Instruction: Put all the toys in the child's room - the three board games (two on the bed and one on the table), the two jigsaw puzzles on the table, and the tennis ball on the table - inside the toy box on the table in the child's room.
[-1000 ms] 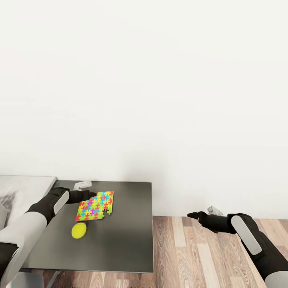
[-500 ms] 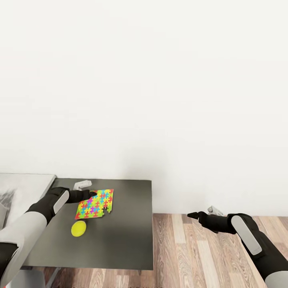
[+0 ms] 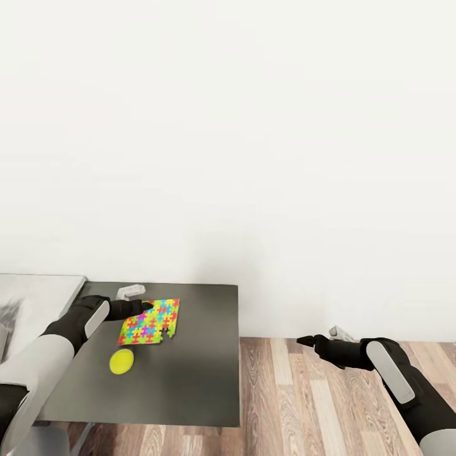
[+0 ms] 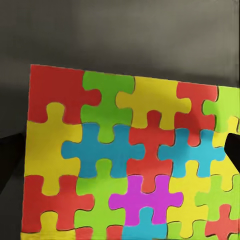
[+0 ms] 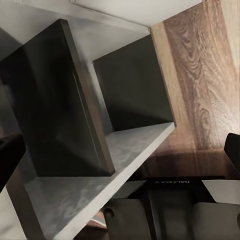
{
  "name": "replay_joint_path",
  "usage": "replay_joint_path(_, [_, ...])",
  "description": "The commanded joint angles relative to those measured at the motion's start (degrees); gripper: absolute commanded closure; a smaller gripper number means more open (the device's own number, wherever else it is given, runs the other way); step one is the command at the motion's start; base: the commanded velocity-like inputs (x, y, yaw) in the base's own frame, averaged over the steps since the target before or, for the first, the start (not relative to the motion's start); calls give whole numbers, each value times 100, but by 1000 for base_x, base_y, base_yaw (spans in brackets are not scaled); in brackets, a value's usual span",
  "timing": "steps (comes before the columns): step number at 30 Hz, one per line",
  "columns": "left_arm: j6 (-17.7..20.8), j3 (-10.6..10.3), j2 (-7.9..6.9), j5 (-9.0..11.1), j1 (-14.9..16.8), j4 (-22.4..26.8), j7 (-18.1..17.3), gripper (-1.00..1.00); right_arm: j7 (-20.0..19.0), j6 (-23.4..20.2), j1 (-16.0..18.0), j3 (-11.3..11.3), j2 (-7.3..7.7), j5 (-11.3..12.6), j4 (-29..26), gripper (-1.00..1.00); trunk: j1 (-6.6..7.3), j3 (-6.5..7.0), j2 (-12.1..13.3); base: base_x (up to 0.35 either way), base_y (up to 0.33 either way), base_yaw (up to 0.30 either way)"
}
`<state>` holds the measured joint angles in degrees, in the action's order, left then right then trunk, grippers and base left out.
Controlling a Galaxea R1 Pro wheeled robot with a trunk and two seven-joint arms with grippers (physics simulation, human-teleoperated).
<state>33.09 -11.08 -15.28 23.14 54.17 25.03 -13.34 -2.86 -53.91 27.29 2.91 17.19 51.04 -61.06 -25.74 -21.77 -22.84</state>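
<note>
One jigsaw puzzle (image 3: 150, 323), a thin sheet of bright interlocking pieces, lies on the dark grey section of the table (image 3: 190, 373). The tennis ball (image 3: 121, 361) rests just in front of it. My left gripper (image 3: 144, 308) is at the puzzle's back left corner. In the left wrist view the puzzle (image 4: 125, 155) is very close, with dark fingertips (image 4: 233, 142) far apart at its two sides, so the gripper is open. My right gripper (image 3: 303, 341) hangs open over the wood floor to the table's right. The toy box, board games and bed are out of view.
A plain white wall stands behind the table. The lighter grey tabletop (image 3: 35, 294) continues to the left. Wood plank floor (image 3: 304, 405) lies to the right and in front. The right wrist view looks at the desk's dark side panel (image 5: 55, 105) and a grey shelf (image 5: 100, 170).
The whole picture has shifted: table, puzzle and ball sit slightly higher and further left, and more floor shows in front, so the camera moved. Both arms keep their poses.
</note>
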Motion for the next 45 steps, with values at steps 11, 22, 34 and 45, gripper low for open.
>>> replay_joint_path(11, [13, -57, 2, -3, -3, -68, -28, -100, -30, -14, 4, 8, 6, -33, -2, -100, -5, -11, -8, 0, -142, 0])
replay_joint_path(22, [13, -60, 1, -3, -3, -68, -28, -100, -30, -14, 4, 8, 3, -33, 2, -100, -5, -11, -8, 0, -151, 0])
replay_joint_path(34, [16, -61, 7, -3, -3, -68, -28, -100, -30, -14, 4, 8, 6, -33, 7, -100, -5, -11, -8, -21, -164, 0])
replay_joint_path(45, [15, -61, 7, -3, -3, -68, -28, -100, -30, -14, 4, 8, 15, -33, 7, -100, -5, -11, -8, -3, -170, 0])
